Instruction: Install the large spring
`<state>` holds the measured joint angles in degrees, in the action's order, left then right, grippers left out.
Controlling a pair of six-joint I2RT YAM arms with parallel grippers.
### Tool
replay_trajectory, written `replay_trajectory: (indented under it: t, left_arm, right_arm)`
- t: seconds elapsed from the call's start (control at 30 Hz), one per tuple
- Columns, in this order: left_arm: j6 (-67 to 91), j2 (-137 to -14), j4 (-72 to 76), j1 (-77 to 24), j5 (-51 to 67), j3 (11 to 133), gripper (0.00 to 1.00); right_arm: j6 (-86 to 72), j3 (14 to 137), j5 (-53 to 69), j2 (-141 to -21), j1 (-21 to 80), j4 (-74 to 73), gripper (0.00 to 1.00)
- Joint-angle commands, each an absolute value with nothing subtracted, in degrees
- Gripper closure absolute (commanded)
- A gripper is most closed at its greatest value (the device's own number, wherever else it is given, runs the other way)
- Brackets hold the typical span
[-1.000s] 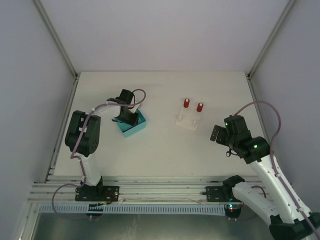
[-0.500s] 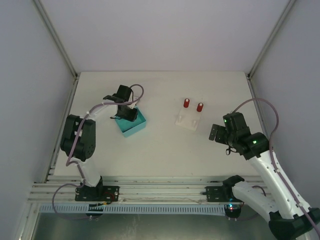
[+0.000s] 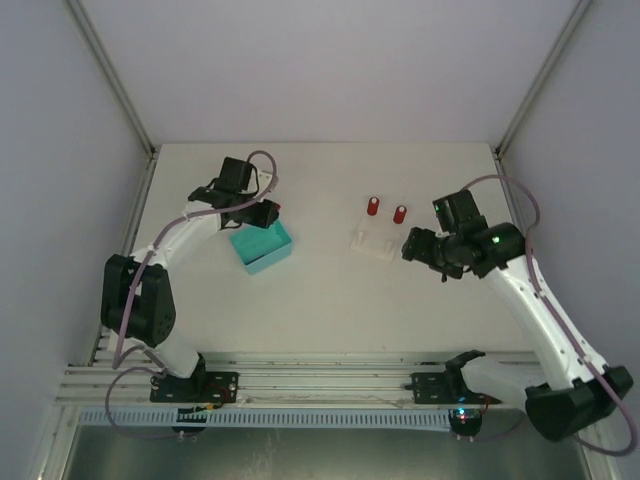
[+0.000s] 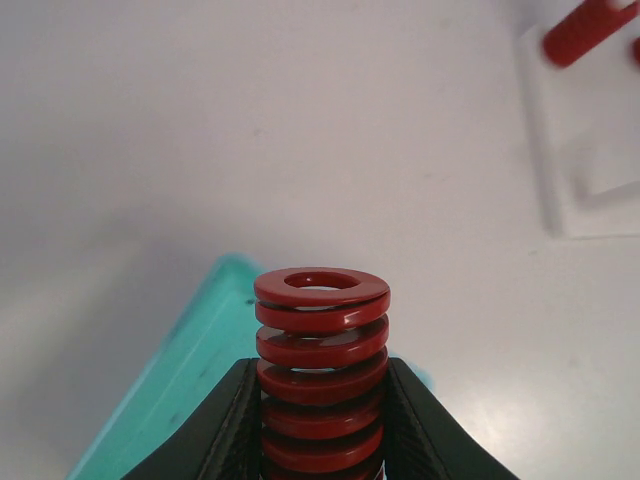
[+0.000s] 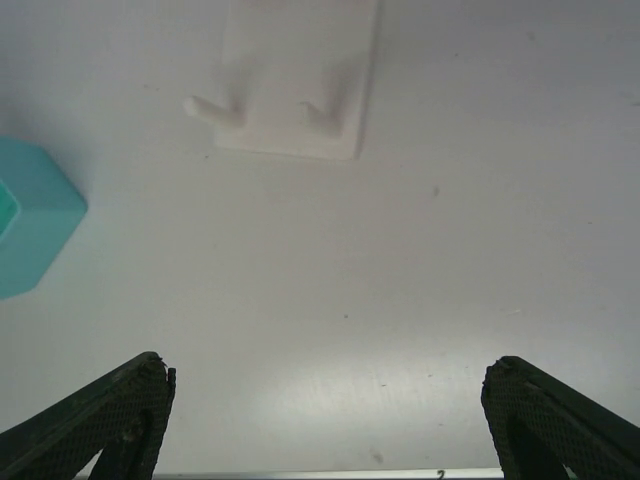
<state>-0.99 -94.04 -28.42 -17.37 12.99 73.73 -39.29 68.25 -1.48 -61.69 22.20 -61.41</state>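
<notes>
Left gripper (image 3: 264, 212) pinches the large spring (image 4: 322, 345), and we see the black fingers (image 4: 228, 430) pressed on both sides of its lower coils. The spring is red with flat, thick coils. Its long axis runs along the fingers, and the open ring end sticks out past the fingertips, away from the wrist. In the top view that end points to the right, roughly toward the fixture side of the table (image 3: 330, 300). We can't tell how much it tilts down. The spring sits at the far left of the table, up off the surface and just at the far edge of the teal box (image 3: 262, 247). In the left wrist view a corner of the box shows under and behind the coils. We can't tell if the spring touches the box. The white fixture plate (image 3: 374, 243) lies right of centre, well apart from the spring. One red cylinder (image 3: 372, 206) and a second red cylinder (image 3: 400, 214) stand upright at its far edge, side by side. Right gripper (image 5: 330, 415) has its fingers spread wide with only table between them, and it holds nothing. It hovers just right of the plate and faces left toward it. The right wrist view shows the plate ahead with two short white pegs (image 5: 215, 108) on its near part and the teal box at the left edge.
</notes>
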Motion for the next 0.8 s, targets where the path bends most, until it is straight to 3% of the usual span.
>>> replay_trajectory:
  t: [0.0, 0.27, 0.37, 0.57, 0.77]
  left_arm:
    - [3.2, -91.1, -21.8, -17.6, 24.7, 73.9, 0.92]
    - [15.7, -84.1, 8.2, -21.9, 29.8, 63.2, 0.92]
    - [13.5, -83.1, 17.4, -25.2, 29.9, 58.5, 0.93]
    - [4.3, -86.0, 22.2, -31.1, 30.0, 57.9, 0.93]
    - [0.9, -88.3, 22.9, -33.2, 30.5, 60.4, 0.93]
  right_arm:
    - [-41.0, 74.2, 4.0, -66.1, 22.5, -64.9, 0.15]
    - [-33.8, 93.9, 11.8, -82.8, 21.5, -70.9, 0.16]
    - [-31.4, 101.3, 17.5, -88.3, 21.3, -71.2, 0.23]
    - [-30.4, 107.4, 26.4, -93.4, 21.3, -67.9, 0.46]
    - [-29.7, 109.9, 34.3, -96.0, 22.3, -66.5, 0.47]
